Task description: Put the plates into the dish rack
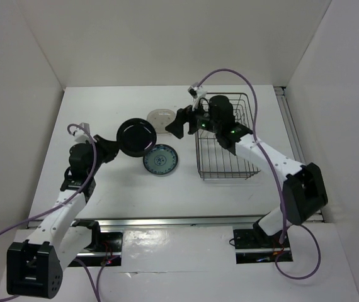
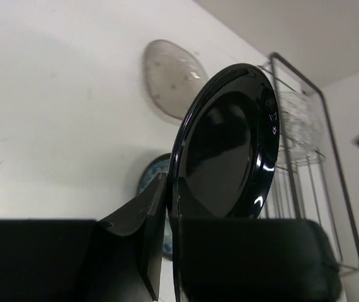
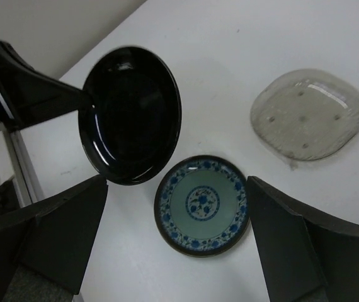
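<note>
My left gripper is shut on the rim of the glossy black plate and holds it tilted on edge above the table. The blue-and-white plate lies flat just right of it. Behind and to the right of that plate my right gripper hovers open, with nothing between its fingers. The beige speckled plate lies flat further back. The dish rack stands at the right, partly hidden by the right arm. A clear glass plate shows inside it.
White walls close in the table on the left, back and right. A metal rail runs along the near edge by the arm bases. The right arm's purple cable arcs above the rack.
</note>
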